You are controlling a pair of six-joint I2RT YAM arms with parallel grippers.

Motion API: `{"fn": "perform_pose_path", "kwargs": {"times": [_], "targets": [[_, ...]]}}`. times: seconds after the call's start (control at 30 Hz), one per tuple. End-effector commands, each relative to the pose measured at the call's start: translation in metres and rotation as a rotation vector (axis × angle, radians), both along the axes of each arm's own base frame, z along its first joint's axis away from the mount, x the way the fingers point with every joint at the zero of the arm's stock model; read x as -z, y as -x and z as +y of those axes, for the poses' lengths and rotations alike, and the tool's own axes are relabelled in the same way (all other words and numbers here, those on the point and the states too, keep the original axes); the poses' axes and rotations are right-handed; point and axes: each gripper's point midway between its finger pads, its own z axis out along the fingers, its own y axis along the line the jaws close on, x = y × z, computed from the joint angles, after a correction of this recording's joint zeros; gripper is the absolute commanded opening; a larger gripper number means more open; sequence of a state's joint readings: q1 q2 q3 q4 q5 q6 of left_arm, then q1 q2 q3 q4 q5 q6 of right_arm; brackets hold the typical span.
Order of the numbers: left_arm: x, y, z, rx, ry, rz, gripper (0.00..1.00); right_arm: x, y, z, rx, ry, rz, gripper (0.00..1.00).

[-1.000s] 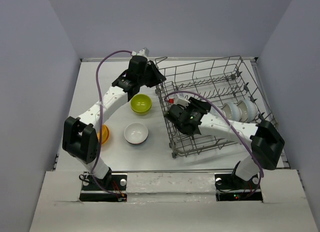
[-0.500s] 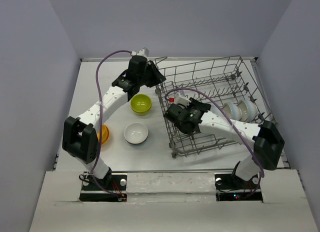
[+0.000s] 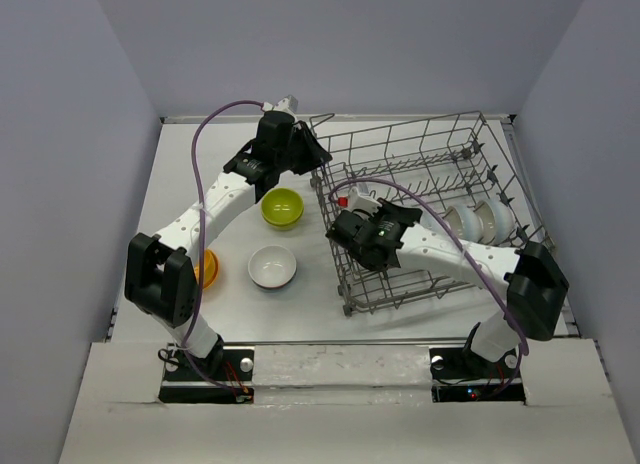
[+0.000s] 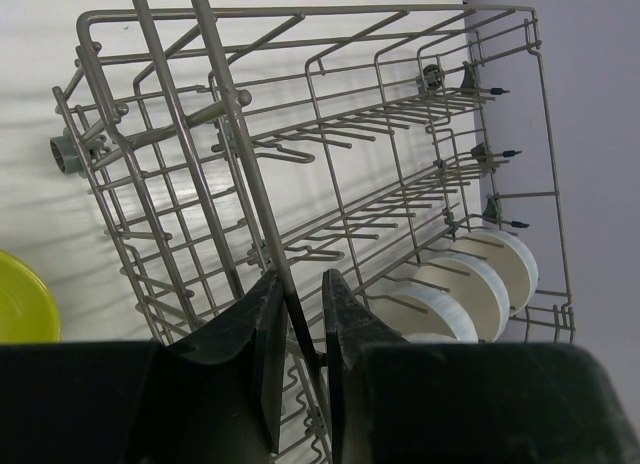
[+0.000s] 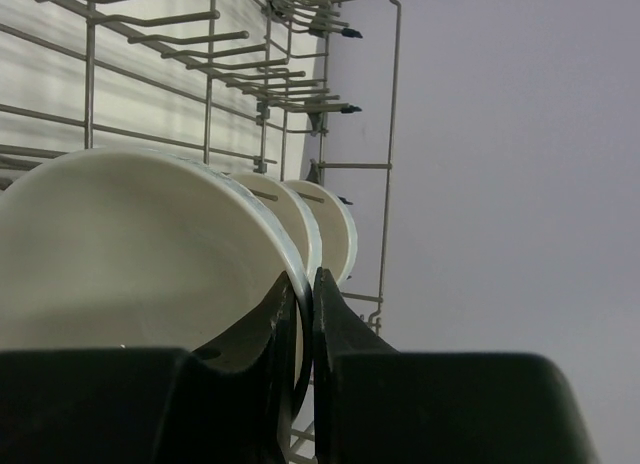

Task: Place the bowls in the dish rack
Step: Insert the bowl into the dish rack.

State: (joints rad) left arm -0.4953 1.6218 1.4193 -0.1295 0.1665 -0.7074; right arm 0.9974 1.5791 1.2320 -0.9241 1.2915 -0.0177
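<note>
Nearest you, on the table (image 3: 200, 154), sit the orange bowl (image 3: 210, 271), partly hidden by the left arm, and the white bowl (image 3: 272, 266) near it on the right. Both stand mouth up, outside the dish rack (image 3: 400, 142). Just beyond them, the lime bowl (image 3: 282, 206) rests upright close to the rack's left wall.

Inside the rack, check the right gripper (image 5: 305, 284). Its fingers are pinched together on the rim of the blue-rimmed bowl (image 5: 130, 254), which stands on edge. Beyond it, the racked bowls (image 5: 338, 229) stand on edge in a row toward the rack's right end.

Farthest away, at the rack's far left corner, find the left gripper (image 4: 298, 289). Its fingers are clamped on one wire of the rack wall.
</note>
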Motion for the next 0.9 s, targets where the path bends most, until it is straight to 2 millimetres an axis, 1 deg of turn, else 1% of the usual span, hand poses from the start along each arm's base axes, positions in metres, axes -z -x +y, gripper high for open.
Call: {"fn": "perform_pose_path", "kwargs": {"times": [0.0,0.13,0.2,0.3,0.57,0.77,0.87], "targets": [[-0.063,-0.009,0.015,-0.019,0.029,-0.193,0.0,0.003,0.001,0.002,-0.008,0.075,-0.03,0.01],[-0.06,-0.009,0.014,-0.019,0.028,-0.188,0.0,-0.005,0.002,-0.005,0.009,0.151,-0.071,0.01],[-0.061,-0.009,0.014,-0.019,0.029,-0.189,0.0,-0.004,0.002,-0.006,0.008,0.156,-0.07,0.01],[-0.062,-0.009,0.014,-0.019,0.03,-0.19,0.0,-0.003,0.004,-0.009,0.014,0.21,-0.081,0.01],[-0.063,-0.009,0.015,-0.02,0.032,-0.191,0.0,-0.009,0.005,-0.013,0.032,0.282,-0.12,0.01],[-0.063,-0.007,0.014,-0.015,0.032,-0.189,0.0,-0.005,0.008,-0.016,0.037,0.33,-0.12,0.01],[-0.063,-0.007,0.015,-0.017,0.033,-0.192,0.0,0.0,0.007,-0.016,0.032,0.333,-0.108,0.01]]}}
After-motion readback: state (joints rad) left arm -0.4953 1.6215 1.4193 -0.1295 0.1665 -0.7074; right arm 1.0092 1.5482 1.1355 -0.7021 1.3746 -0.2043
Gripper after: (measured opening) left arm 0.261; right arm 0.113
